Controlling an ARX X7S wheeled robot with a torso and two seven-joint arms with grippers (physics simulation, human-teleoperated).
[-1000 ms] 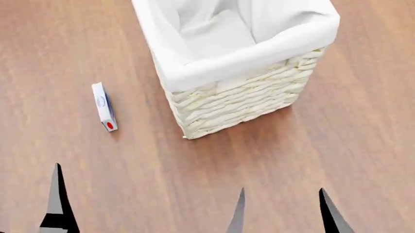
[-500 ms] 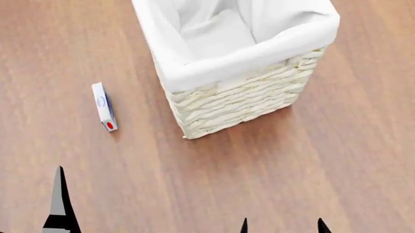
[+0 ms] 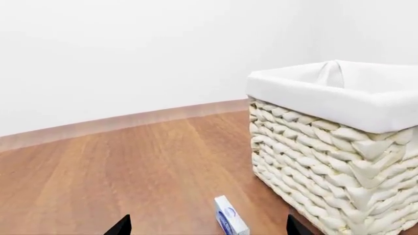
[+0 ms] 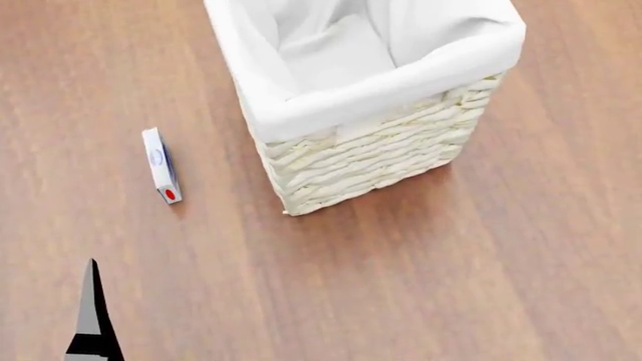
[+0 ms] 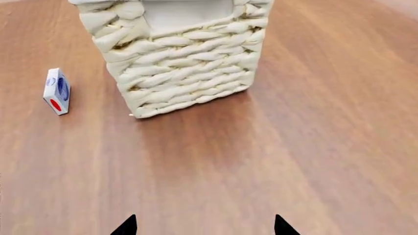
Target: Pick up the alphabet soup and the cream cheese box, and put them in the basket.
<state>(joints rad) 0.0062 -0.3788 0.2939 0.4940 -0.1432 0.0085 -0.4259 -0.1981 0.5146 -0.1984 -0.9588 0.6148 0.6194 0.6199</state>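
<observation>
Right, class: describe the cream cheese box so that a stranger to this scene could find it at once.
Start at the big wicker basket on the wooden floor. To its left, apart from it, stands the cream cheese box on a thin edge. It is a small white carton with a blue oval logo and a red mark.

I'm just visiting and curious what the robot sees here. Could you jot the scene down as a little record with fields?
surface: brown wooden floor
basket: woven wicker, white liner, upright, nothing visible inside
cream cheese box: on its narrow edge, apart from the basket, on the robot's left
alphabet soup: not in view
left gripper: open, box between the fingertips' line of sight
right gripper: open, holding nothing
</observation>
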